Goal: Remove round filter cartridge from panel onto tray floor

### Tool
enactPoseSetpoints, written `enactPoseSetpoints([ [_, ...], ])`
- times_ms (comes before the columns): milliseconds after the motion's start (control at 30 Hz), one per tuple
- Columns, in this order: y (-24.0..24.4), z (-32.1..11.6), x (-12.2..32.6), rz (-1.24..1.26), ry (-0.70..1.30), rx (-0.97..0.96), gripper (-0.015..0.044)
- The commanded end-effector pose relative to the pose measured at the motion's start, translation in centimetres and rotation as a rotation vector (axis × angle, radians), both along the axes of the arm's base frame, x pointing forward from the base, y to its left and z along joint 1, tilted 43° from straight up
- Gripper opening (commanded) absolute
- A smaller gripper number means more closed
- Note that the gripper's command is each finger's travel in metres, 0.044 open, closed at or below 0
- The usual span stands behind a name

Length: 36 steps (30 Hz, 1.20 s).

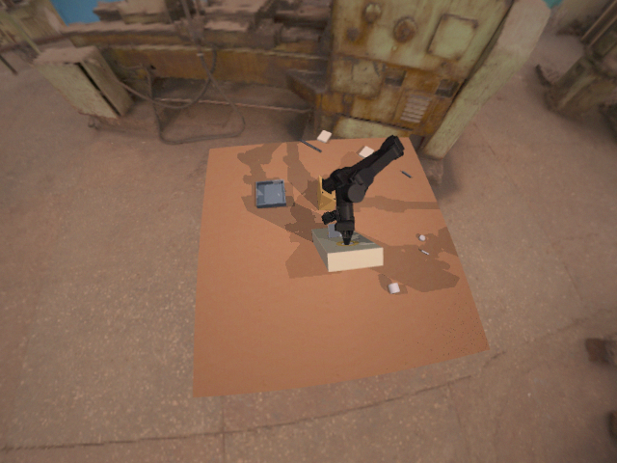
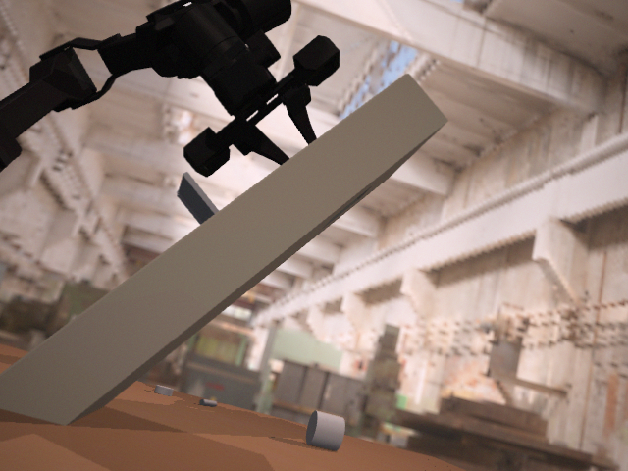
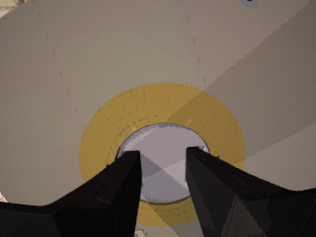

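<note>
two fingers of our end effector are clamped on the round cartridge, inside the yellow ring on the tilted panel.

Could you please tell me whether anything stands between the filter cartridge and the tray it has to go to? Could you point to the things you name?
Probably the flap (image 2: 195,198) on the panel (image 1: 355,258) (image 2: 228,223) (image 3: 59,64), beside the cartridge (image 3: 165,173) on the tray's (image 1: 256,195) side; lifting over it should clear.

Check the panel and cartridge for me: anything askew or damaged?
Nothing looks damaged. The service panel leans steeply, probably by design. The cartridge sits within its yellow ring, gripped by the gripper; its slots are hidden.
</note>
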<state>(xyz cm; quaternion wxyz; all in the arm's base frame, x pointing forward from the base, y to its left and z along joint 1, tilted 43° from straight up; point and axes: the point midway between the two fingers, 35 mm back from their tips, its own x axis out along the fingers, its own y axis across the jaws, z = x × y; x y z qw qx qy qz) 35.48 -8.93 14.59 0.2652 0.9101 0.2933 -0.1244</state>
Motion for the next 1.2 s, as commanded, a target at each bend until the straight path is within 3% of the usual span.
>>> enactPoseSetpoints([
  [0,0.5,-0.2,0.6,0.011,-0.003,-0.021,0.0000],
  [933,0.5,-0.2,0.6,0.011,-0.003,-0.021,0.0000],
  [1167,-1.4,0.7,-1.9,0.007,0.010,-0.016,0.0000],
])
